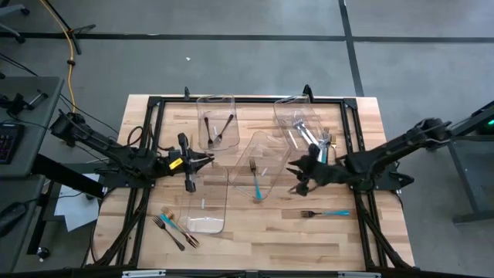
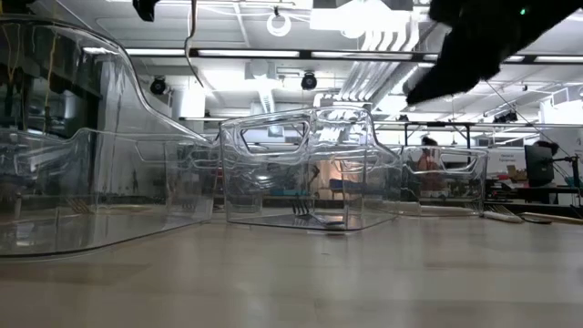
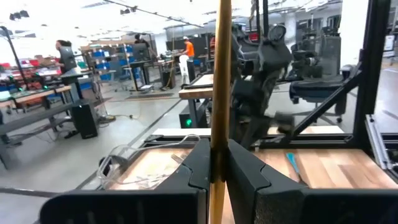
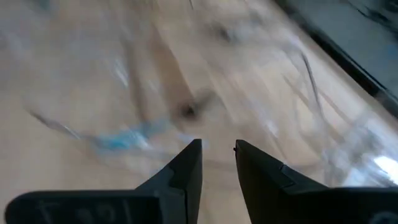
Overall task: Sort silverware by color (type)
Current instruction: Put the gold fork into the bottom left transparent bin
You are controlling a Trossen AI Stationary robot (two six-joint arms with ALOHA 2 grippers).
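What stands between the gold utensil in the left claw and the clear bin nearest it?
Nothing visible. The left claw, shut on the gold utensil, hangs beside that bin's open top.

We see a gold utensil (image 3: 220, 81) standing upright, pinched in the left hand (image 3: 217, 165). A teal-handled fork (image 1: 324, 213) lies flat on the bench near the right front, and another teal-handled piece (image 1: 255, 185) rests in the middle clear bin. Two dark forks (image 1: 218, 130) lean together in the far left bin, silver pieces (image 1: 312, 133) sit in the far right bin, and a few mixed forks (image 1: 174, 225) lie crossed at the left front
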